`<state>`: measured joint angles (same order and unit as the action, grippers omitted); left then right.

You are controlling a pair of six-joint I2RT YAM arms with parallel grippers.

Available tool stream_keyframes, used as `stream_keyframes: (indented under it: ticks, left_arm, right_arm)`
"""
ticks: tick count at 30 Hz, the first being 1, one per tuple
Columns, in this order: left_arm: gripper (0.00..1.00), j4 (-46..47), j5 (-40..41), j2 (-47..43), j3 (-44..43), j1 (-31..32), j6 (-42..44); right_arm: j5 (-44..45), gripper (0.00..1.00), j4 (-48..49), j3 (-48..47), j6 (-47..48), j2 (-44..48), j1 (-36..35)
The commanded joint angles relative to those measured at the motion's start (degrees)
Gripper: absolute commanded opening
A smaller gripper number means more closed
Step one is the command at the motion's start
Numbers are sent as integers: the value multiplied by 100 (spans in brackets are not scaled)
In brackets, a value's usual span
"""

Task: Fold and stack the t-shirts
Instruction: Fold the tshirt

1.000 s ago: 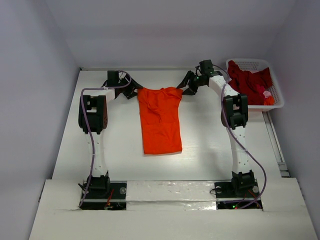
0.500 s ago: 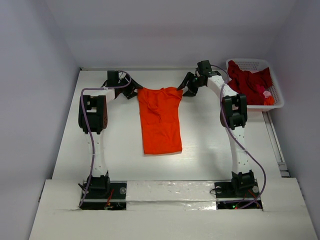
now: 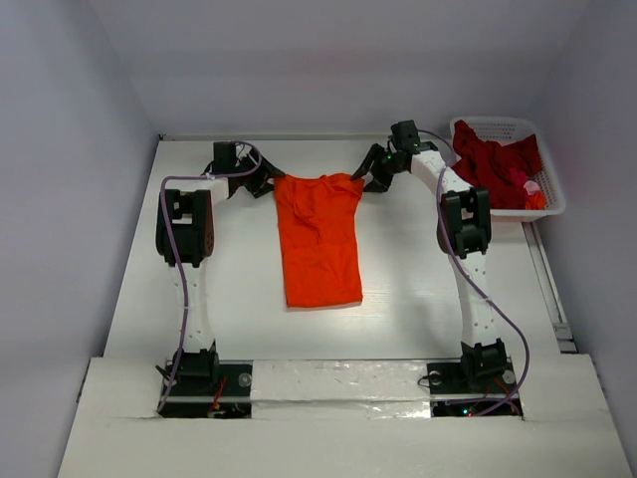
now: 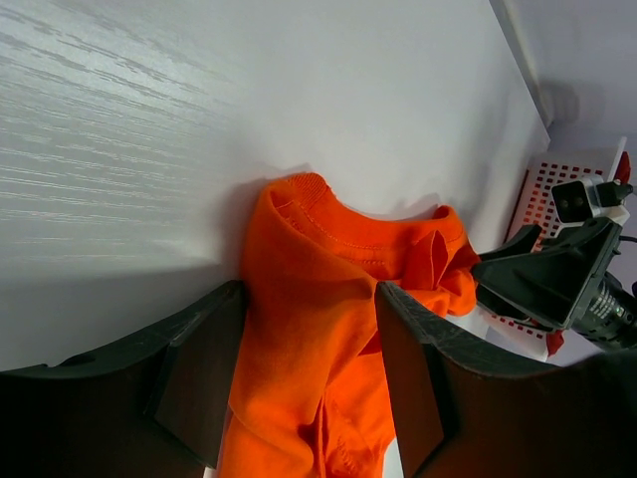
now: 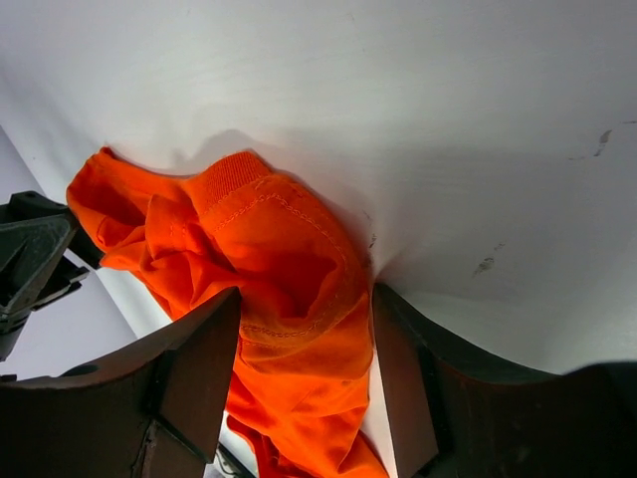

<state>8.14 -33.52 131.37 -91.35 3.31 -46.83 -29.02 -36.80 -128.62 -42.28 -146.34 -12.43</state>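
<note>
Orange t-shirt (image 3: 318, 239): soft matt knit cloth, finely ribbed at the collar, with a raised row of stitching just below the rib. It is creased where it bunches.

Dark red t-shirt (image 3: 493, 159), at 2 o'clock: matt cloth, crumpled.

Basket (image 3: 493, 122), same position: smooth white plastic lattice.

Counter (image 3: 239, 289): white board with a fine wood-grain texture and low sheen. A few small dark scuffs show in the right wrist view.

Left end effector (image 4: 311, 289) and right end effector (image 5: 307, 294): fingers of dark matt plastic, faintly grainy.

Arm links (image 3: 191, 304): smooth white shells with black joints.
</note>
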Motion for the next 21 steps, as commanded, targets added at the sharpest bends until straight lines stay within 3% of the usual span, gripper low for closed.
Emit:
stream_keyframes:
  ticks: [1, 6, 13, 21]
  left_arm:
    - [54, -23, -93, -33, 188, 29, 60]
    - [54, 38, -85, -6, 276, 29, 42]
    - [38, 38, -76, -6, 232, 29, -2]
    - [26, -14, -76, 20, 241, 29, 16]
  right_arm:
    - [-8, 62, 138, -23, 1, 203, -41]
    - [-8, 59, 138, -23, 1, 203, -41]
    - [-16, 38, 181, -32, -17, 185, -41]
    - [-34, 30, 208, -85, -17, 159, -41]
